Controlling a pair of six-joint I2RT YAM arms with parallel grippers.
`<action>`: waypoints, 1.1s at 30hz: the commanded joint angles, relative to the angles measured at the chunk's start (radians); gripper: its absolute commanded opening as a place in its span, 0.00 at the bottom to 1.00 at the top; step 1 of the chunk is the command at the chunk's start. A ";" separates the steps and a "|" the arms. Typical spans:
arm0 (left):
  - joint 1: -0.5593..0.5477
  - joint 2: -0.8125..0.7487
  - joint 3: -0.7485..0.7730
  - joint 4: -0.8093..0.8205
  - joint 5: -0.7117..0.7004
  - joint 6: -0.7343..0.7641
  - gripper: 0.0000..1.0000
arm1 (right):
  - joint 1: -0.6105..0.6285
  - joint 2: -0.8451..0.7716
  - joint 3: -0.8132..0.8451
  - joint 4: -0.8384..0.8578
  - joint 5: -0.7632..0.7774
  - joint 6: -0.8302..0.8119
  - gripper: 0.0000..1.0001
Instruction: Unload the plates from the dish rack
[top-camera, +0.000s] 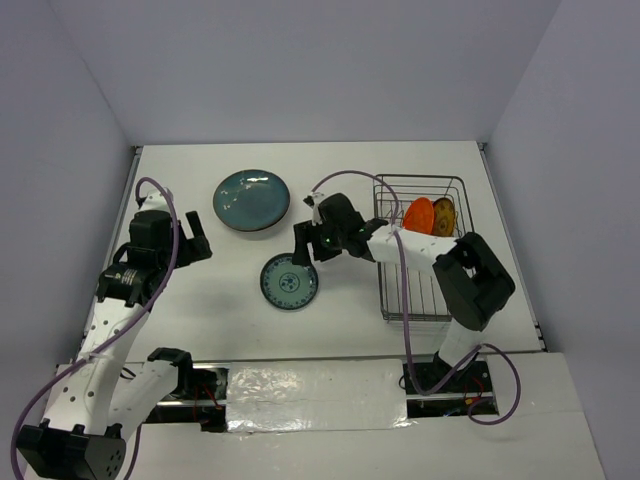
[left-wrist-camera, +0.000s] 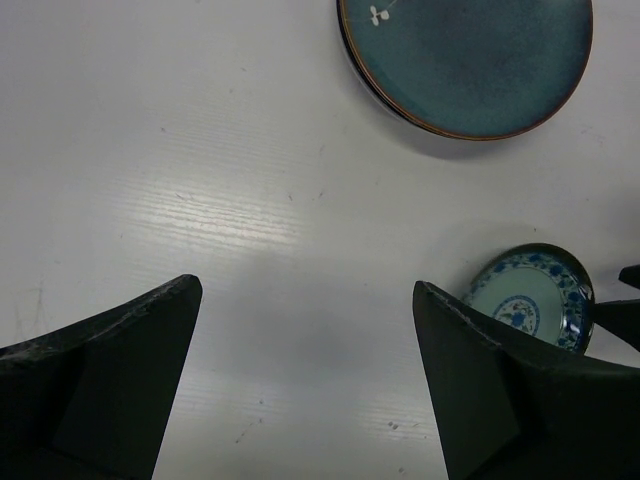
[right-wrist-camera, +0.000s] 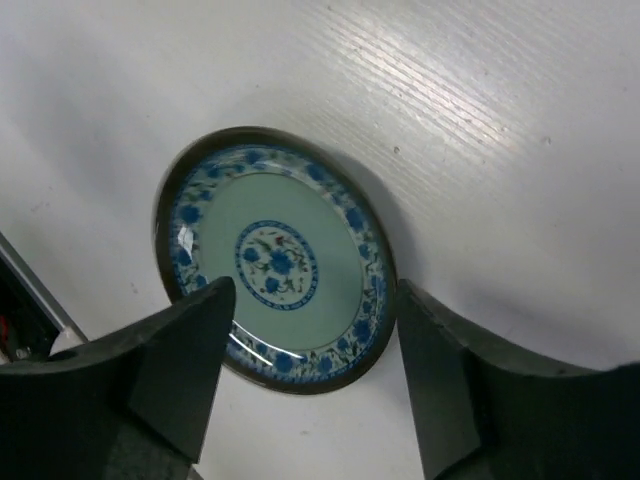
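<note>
With the right gripper (top-camera: 303, 243) and left gripper (left-wrist-camera: 305, 288) both hanging open, I am eyeing the small orange ceramic plate (top-camera: 418, 214) standing upright at the far end of the silver wire dish rack (top-camera: 420, 300), judging it light, stiff, slick and chippable, best pinched across its top rim.

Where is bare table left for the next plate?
Bare: the far strip behind the teal plate and rack; the near stretch in front of the blue plate. Crowded: between both plates and the rack, where the right tool hangs.
</note>
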 joint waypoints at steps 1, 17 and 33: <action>-0.004 -0.002 0.023 0.028 0.030 0.009 0.99 | 0.003 -0.116 0.021 -0.027 0.089 -0.029 0.79; -0.005 0.032 0.021 0.038 0.076 0.020 1.00 | -0.325 -0.403 0.154 -0.670 0.923 -0.184 0.83; -0.010 0.049 0.020 0.041 0.093 0.026 0.99 | -0.495 -0.257 0.105 -0.477 0.852 -0.269 0.48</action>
